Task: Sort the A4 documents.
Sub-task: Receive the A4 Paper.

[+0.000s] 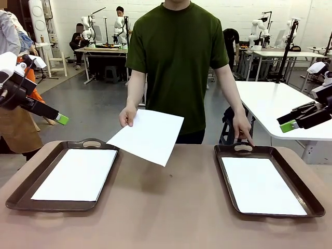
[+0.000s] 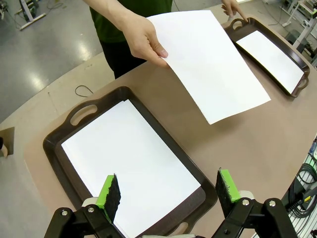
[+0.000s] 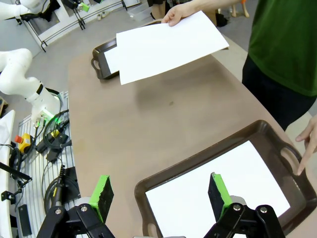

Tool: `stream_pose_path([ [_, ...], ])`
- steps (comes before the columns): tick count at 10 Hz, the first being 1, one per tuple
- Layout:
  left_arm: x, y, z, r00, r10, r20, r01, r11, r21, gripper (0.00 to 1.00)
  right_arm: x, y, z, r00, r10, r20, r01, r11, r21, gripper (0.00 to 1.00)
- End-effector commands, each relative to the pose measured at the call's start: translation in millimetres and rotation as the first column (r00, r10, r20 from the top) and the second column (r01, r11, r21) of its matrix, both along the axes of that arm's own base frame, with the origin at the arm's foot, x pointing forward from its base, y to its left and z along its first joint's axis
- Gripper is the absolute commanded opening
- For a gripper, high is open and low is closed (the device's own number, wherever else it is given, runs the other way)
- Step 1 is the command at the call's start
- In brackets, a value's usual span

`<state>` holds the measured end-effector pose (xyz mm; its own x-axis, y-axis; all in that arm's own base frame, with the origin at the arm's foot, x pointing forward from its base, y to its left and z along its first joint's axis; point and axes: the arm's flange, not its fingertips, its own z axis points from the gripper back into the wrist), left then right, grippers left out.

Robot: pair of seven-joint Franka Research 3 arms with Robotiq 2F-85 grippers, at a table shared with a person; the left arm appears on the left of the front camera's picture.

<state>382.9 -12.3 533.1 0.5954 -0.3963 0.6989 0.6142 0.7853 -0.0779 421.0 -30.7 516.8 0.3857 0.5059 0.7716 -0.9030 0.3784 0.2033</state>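
Two dark trays sit at the bench's far corners, each holding a white sheet: the left tray (image 1: pixel 31 189) with its sheet (image 1: pixel 75 174), the right tray (image 1: pixel 306 194) with its sheet (image 1: pixel 262 185). My left pincer (image 2: pixel 167 191) and right pincer (image 3: pixel 161 193) hang wide and empty. From the front, the person's hand (image 1: pixel 127 116) holds a third sheet (image 1: pixel 148 136) above the far edge; their other hand (image 1: pixel 243 127) fingers the right tray's rim.

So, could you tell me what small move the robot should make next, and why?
Probably bring the open left gripper toward the sheet that the person's hand holds out above the table. The other hand points at the right tray, so that seems to be its destination.
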Motion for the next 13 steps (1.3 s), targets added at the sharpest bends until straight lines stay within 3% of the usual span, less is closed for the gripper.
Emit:
stream_pose_path([
  [1, -0.5, 0.2, -2.3, 1.0, -0.016, 0.009, 0.015, 1.0, 0.007, 1.0, 0.4, 1.0, -1.1, 1.0, 0.008, 0.015, -0.008, 1.0, 0.021, 1.0],
  [3, -0.5, 0.2, -2.3, 1.0, -0.016, 0.009, 0.015, 1.0, 0.007, 1.0, 0.0, 0.0, 0.0, 1.0, 0.0, 0.0, 0.0, 1.0, 0.0, 1.0],
  [4, -0.5, 0.2, -2.3, 1.0, -0.016, 0.009, 0.015, 1.0, 0.007, 1.0, 10.2, -3.4, -11.1, 0.998, 0.035, -0.053, -0.029, 0.994, 0.106, 1.0],
  [5, -0.5, 0.2, -2.3, 1.0, -0.016, 0.009, 0.015, 1.0, 0.007, 1.0, 20.7, -1.2, -29.6, 0.991, 0.078, -0.111, -0.04, 0.951, 0.306, 1.0],
  [7, -0.5, 0.2, -2.3, 1.0, -0.016, 0.009, 0.015, 1.0, 0.007, 1.0, 36.4, 12.5, -62.5, 0.978, 0.083, -0.189, 0.029, 0.852, 0.524, 1.0],
  [10, -0.5, 0.2, -2.3, 1.0, -0.016, 0.009, 0.015, 1.0, 0.007, 1.0, 60.9, 48.1, -103.2, 0.95, 0.109, -0.291, 0.137, 0.694, 0.707, 1.0],
  [13, -0.5, 0.2, -2.3, 1.0, -0.016, 0.009, 0.015, 1.0, 0.007, 1.0, 80.5, 87.1, -142.9, 0.881, 0.225, -0.417, 0.215, 0.596, 0.774, 1.0],
])
